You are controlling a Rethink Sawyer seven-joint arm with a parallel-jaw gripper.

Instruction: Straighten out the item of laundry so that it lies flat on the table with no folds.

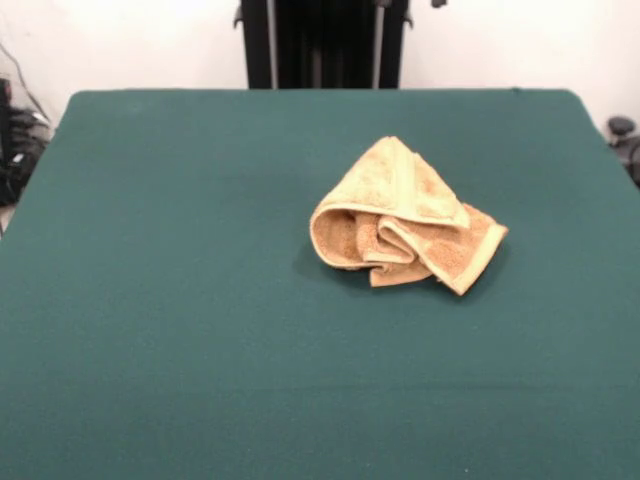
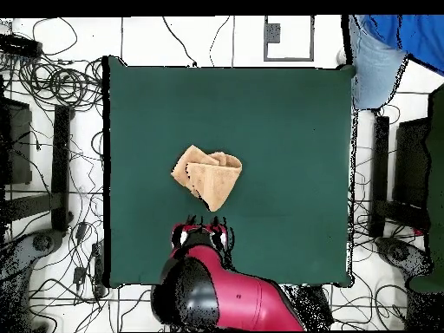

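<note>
The towel [image 1: 405,215] is tan to golden orange and lies crumpled and folded over itself, right of the middle of the dark green table [image 1: 180,300]. One hemmed corner sticks out at its right. In the overhead view the towel [image 2: 208,176] sits near the middle of the table [image 2: 286,130], with a pointed end towards the robot. The red and black arm's end with the gripper [image 2: 201,231] hangs over the table's robot-side part, just short of that pointed end. The front view shows only the gripper's fingertips, at its top edge.
The robot's black pedestal [image 1: 322,42] stands behind the table's far edge. A person in blue [image 2: 390,52] stands at the table's corner in the overhead view. Cables and equipment [image 2: 52,130] lie on the floor beside the table.
</note>
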